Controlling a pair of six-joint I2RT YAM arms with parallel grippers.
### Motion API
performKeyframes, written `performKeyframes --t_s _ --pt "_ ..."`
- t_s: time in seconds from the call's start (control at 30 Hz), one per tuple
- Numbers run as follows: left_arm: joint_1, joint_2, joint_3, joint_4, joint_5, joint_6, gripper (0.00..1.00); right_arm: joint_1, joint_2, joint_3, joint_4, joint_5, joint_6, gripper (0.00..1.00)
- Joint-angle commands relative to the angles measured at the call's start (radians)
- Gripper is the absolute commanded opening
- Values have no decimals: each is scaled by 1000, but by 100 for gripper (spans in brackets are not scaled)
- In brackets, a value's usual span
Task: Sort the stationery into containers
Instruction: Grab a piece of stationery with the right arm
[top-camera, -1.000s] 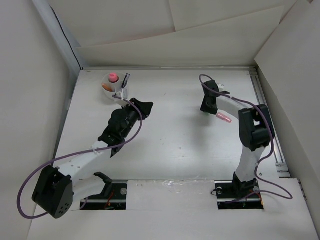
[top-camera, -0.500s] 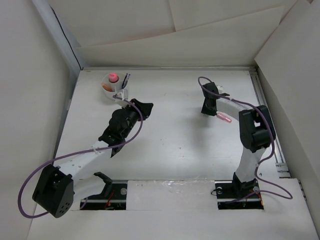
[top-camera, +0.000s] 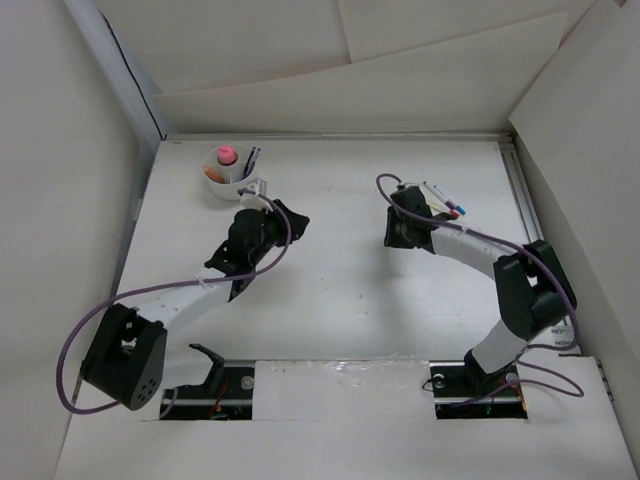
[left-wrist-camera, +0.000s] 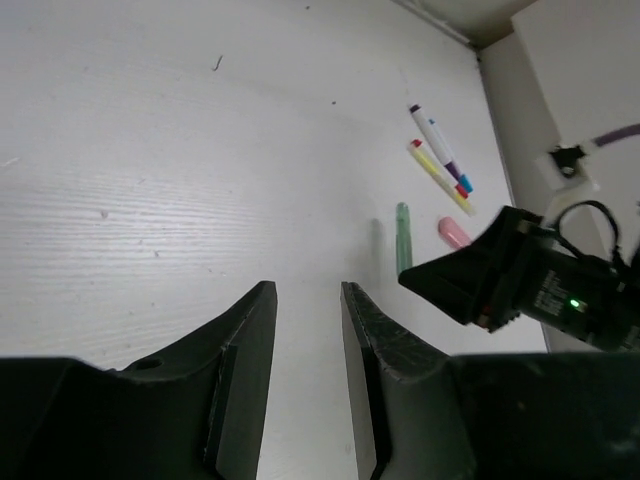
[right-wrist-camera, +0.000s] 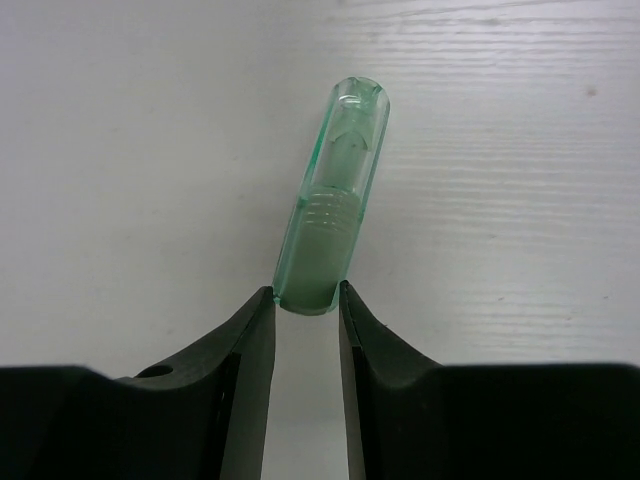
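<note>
Counter (top-camera: 340, 290): white, faint wood grain, a few small dark specks noted; enclosed at rear and both sides by plain white board walls (top-camera: 350, 90), with a metal rail (top-camera: 530, 230) seen along the right edge. White cup (top-camera: 224, 192) is located at the far left corner of the counter; in it are seen a pink-capped tube (top-camera: 227, 154), an orange piece (top-camera: 212, 173) and thin pens (top-camera: 251, 160) leaning against the right side. Which compartment holds each could not be determined from above. Left end effector (left-wrist-camera: 305, 292) is held just right of the cup, directed across the counter toward the far right corner; its fingers are parted by a narrow gap and nothing is seen between them. Right end effector (right-wrist-camera: 305, 300) is pinching the near end of a green tube (right-wrist-camera: 335, 230), translucent, with the cap end pointing away from the fingers. In the left wrist view the tube's shadow is cast apart from it on the counter, so it is recorded as lifted clear of the surface. Loose on the counter near the right end effector: a stubby pink piece (left-wrist-camera: 453, 232) just beside the green tube, and farther back a white marker (left-wrist-camera: 437, 148) and a yellow pen (left-wrist-camera: 438, 176) lying side by side, nearly touching. A purple cable (top-camera: 70, 350) is looped along each arm.
</note>
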Motion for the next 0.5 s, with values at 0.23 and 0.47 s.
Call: performKeyframes --t_s 0.23,0.47 --pt "42 153 89 -28 258 5 33 185 -173 -78 152 -167 -40 11" --pt "42 204 120 -28 367 -14 38 268 -211 -78 198 -213 -59 11"
